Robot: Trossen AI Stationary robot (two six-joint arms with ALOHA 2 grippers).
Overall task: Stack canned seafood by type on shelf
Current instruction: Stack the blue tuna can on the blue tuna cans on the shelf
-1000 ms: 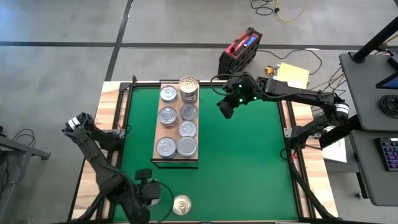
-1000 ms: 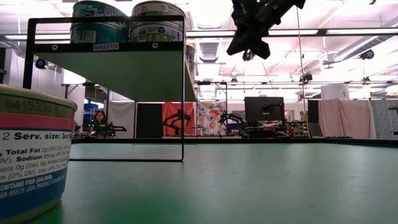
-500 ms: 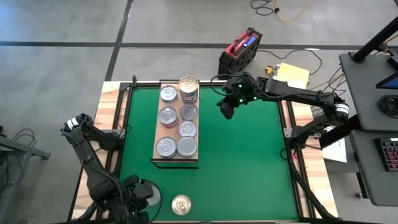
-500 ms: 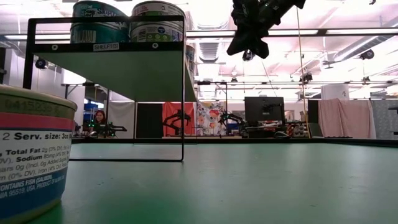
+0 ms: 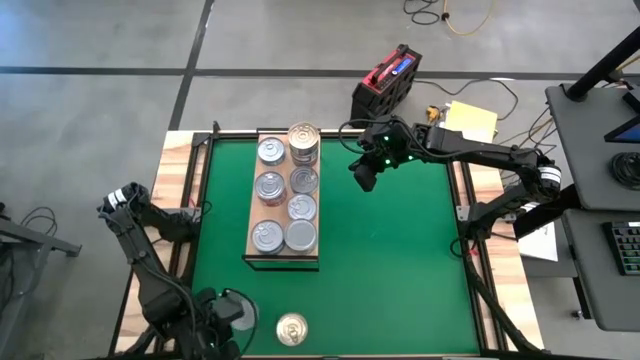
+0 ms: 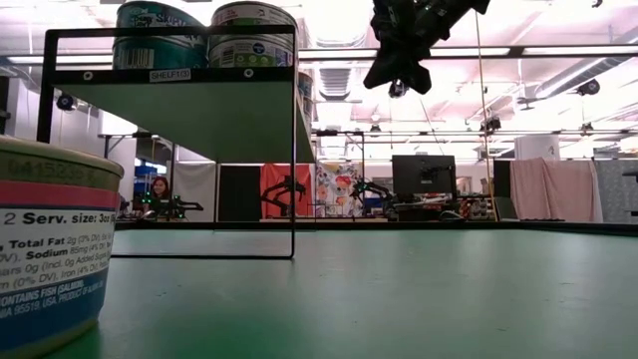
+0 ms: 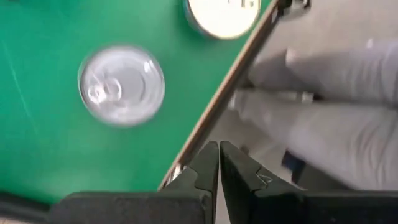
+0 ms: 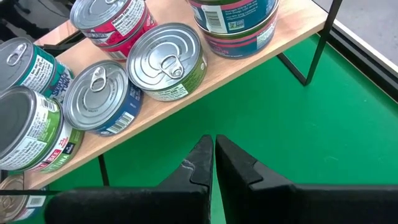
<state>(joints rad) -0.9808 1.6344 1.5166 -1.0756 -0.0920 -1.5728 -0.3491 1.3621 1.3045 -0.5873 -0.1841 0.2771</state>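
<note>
The wooden shelf [image 5: 283,258] stands on thin black legs on the green mat. Several tins rest on it in two rows, and the far right one [image 5: 303,142] is a stack. The right wrist view shows the shelf edge [image 8: 249,65] and silver-lidded tins [image 8: 166,59]. One loose tin [image 5: 292,328] stands on the mat near the near edge; it also shows in the left wrist view [image 7: 121,84], with a gold-lidded tin [image 7: 224,14] beyond. My left gripper [image 5: 225,312] [image 7: 219,163] is shut and empty, left of the loose tin. My right gripper [image 5: 363,176] [image 8: 213,155] is shut and empty, in the air right of the shelf's far end.
A tin [image 6: 50,249] stands right in front of the low camera. A red and black box [image 5: 387,80] and a yellow pad [image 5: 470,120] lie beyond the far edge. Bare green mat [image 5: 400,260] lies right of the shelf. Pale blurred shapes [image 7: 323,106] show past the table's edge.
My left gripper has drawn back from the loose tin, a little toward the table's left and near edges, and its arm has swung with it. The tins and my right arm have kept still.
</note>
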